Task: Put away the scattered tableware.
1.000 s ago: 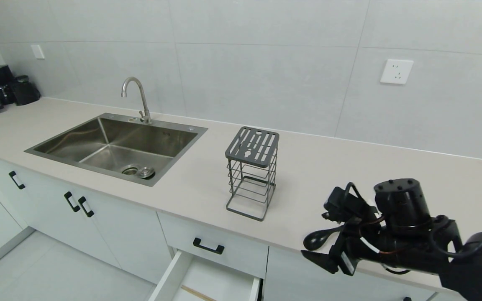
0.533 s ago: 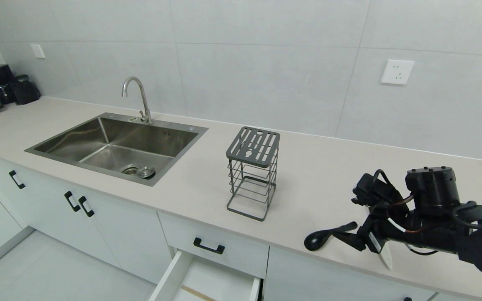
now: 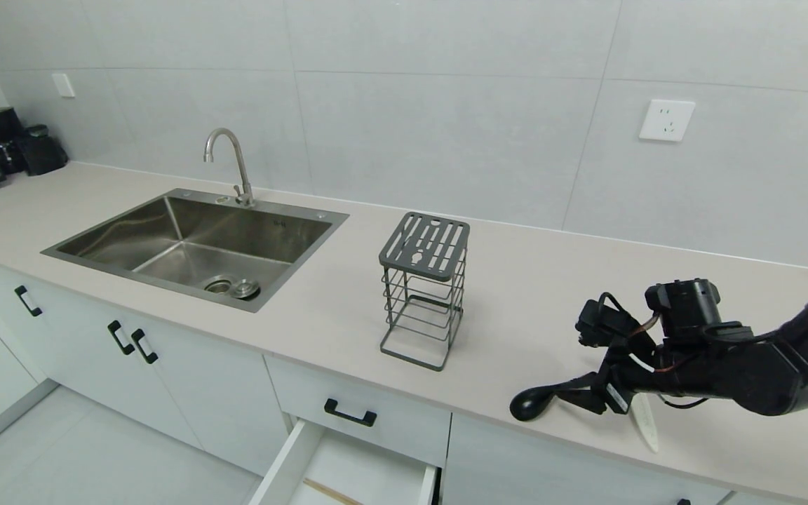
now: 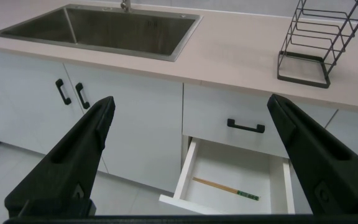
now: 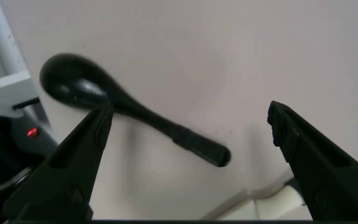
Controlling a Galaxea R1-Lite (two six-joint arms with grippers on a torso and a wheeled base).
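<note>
A black spoon [image 3: 536,402] lies near the counter's front edge at the right, its handle pointing right. My right gripper [image 3: 584,397] sits low over the handle end. In the right wrist view the spoon [image 5: 79,87] lies on the counter below and between the fingers [image 5: 73,168], and the right gripper [image 5: 190,115] is open, touching nothing. My left gripper [image 4: 190,102] is open and empty, in front of the cabinets, facing the open drawer [image 4: 185,168] that holds a single chopstick [image 4: 225,187].
A dark wire rack [image 3: 423,287] stands mid-counter, with the sink [image 3: 95,235] and tap to its left. A white flat utensil [image 3: 646,423] lies just right of the spoon. The open drawer [image 3: 285,466] juts out below the counter edge. Small appliances stand far left.
My right gripper moved from in front of the counter edge, back and rightward, and now sits lower over the spoon's handle. The spoon has not moved.
</note>
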